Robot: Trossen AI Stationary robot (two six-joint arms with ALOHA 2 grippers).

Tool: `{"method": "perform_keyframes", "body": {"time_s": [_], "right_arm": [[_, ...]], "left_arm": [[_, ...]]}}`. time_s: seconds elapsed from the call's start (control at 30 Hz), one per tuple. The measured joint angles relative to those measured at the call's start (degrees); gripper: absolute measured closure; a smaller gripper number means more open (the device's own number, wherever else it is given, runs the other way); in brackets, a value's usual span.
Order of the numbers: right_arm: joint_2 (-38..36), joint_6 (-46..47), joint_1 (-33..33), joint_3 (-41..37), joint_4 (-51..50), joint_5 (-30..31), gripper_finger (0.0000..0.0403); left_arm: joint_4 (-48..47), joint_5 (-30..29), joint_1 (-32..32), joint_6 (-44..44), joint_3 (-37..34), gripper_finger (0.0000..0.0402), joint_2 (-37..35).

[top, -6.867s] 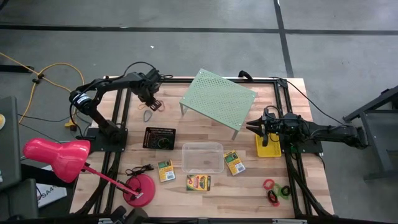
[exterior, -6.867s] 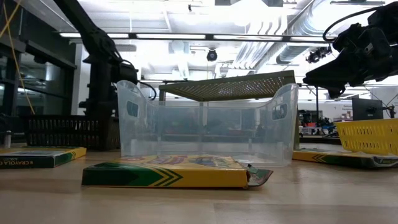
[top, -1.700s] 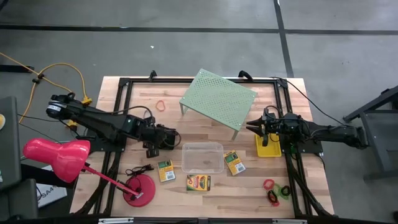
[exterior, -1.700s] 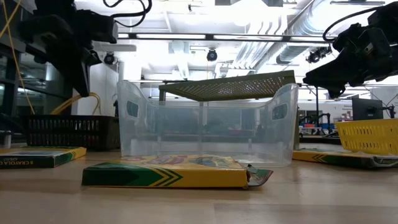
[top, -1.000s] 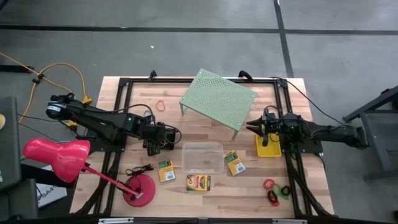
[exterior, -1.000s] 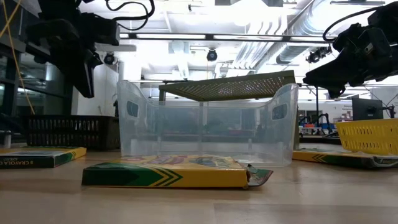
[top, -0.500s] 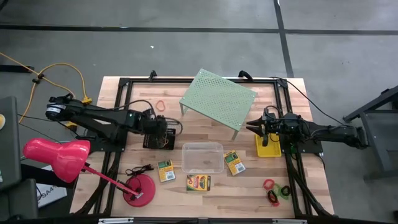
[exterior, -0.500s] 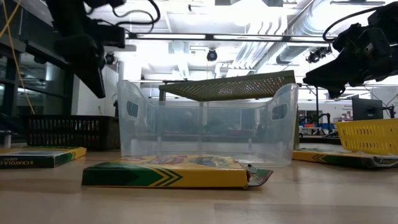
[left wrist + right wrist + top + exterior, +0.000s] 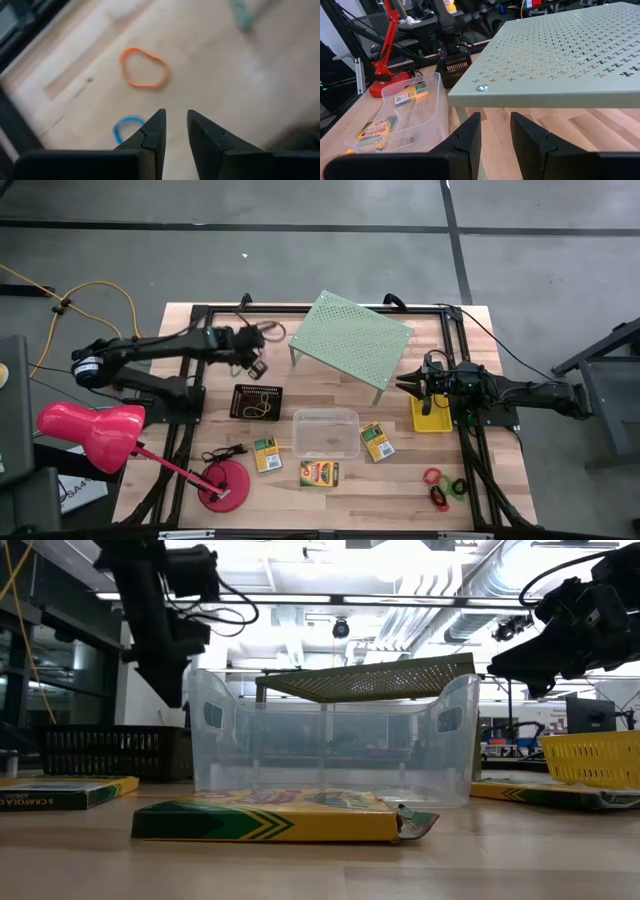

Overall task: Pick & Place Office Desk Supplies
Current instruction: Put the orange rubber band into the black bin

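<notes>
The left gripper (image 9: 256,364), fingers slightly parted and empty, hangs over the table's far side; the orange rubber band (image 9: 144,74) lies flat just ahead of its tips, the blue rubber band (image 9: 126,129) beside them; the right gripper (image 9: 405,386) waits, slightly parted, over the yellow basket (image 9: 431,420).

My left gripper (image 9: 256,363) hangs over the back left part of the table (image 9: 400,480), near a rubber band (image 9: 144,74) and another band (image 9: 126,128) that lie on the wood. The mesh tray (image 9: 257,401) sits in front of it, with a band inside. The clear tub (image 9: 325,432) is in the middle. Three card boxes (image 9: 319,473) lie beside and in front of the tub. The big shelf (image 9: 352,343) stands behind the tub. My right gripper (image 9: 404,387) hangs between the shelf and the basket (image 9: 430,420). The little rings (image 9: 443,486) lie at the front right. The lamp (image 9: 222,482) stands at the front left
</notes>
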Motion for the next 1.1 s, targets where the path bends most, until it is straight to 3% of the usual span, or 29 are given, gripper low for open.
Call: {"method": "perform_keyframes", "body": {"time_s": [0.4, 0.83, 1.1], "right_arm": [[0.02, 0.00, 0.00, 0.00, 0.00, 0.00, 0.0309], [0.02, 0.01, -0.01, 0.00, 0.00, 0.00, 0.0309], [0.02, 0.01, 0.00, 0.00, 0.00, -0.01, 0.0309]], "left_arm": [[7.71, 3.18, 13.66, -0.34, 0.00, 0.0329, 1.60], [13.10, 7.74, 20.45, -1.21, 0.00, 0.0329, 19.67], [16.56, 8.94, 21.19, 0.02, 0.00, 0.0329, 23.68]]}}
